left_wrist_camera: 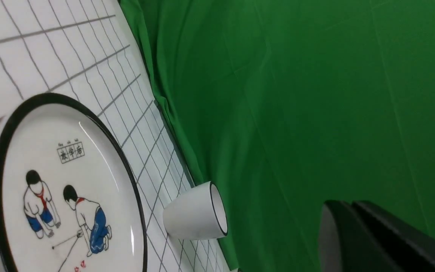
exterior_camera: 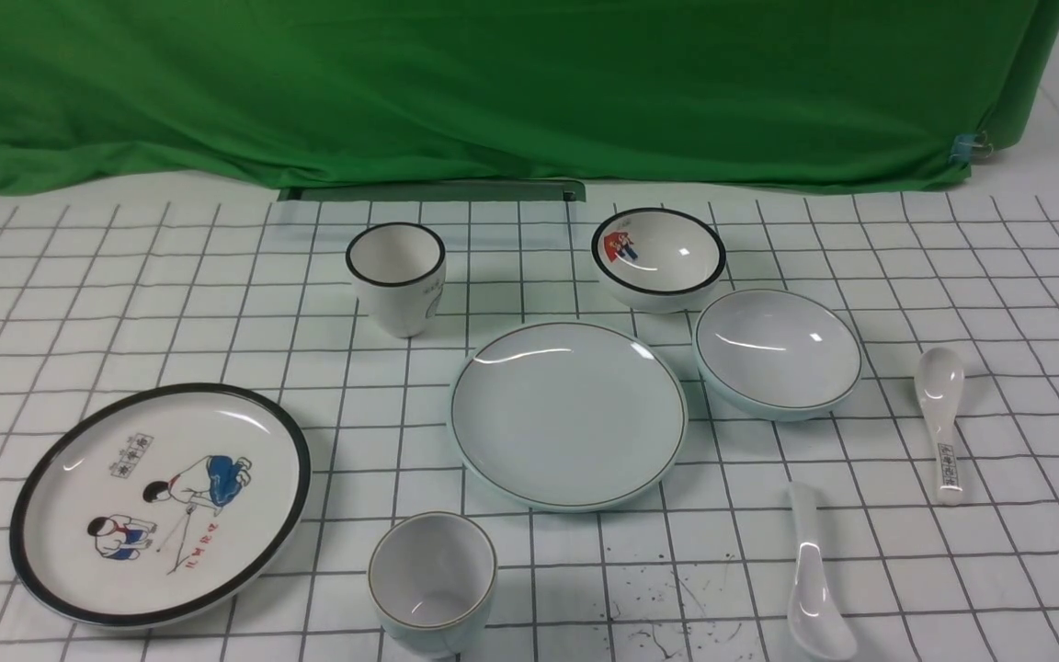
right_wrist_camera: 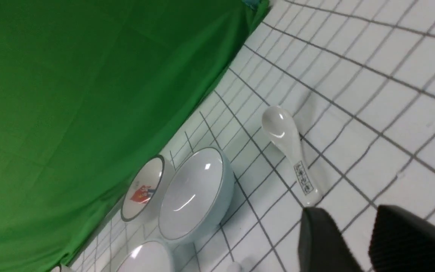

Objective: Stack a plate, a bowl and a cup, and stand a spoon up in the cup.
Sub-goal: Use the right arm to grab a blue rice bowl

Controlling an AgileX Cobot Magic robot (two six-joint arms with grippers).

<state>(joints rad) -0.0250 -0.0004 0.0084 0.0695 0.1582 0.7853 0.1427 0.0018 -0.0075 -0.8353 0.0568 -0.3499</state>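
Pale blue-white round plate (exterior_camera: 568,414), matching shallow bowl (exterior_camera: 778,352), handleless cup (exterior_camera: 433,575) and plain white ceramic spoon (exterior_camera: 814,588) sit unstacked, so every step remains; left claw (left_wrist_camera: 347,211) closed, right claw (right_wrist_camera: 347,217) half-open, both empty.

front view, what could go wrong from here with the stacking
1. The right claw is still well away from both spoons; it may grab the wrong one.
2. The bowl sits close between the cartoon bowl and the plate; lifting it could knock either.
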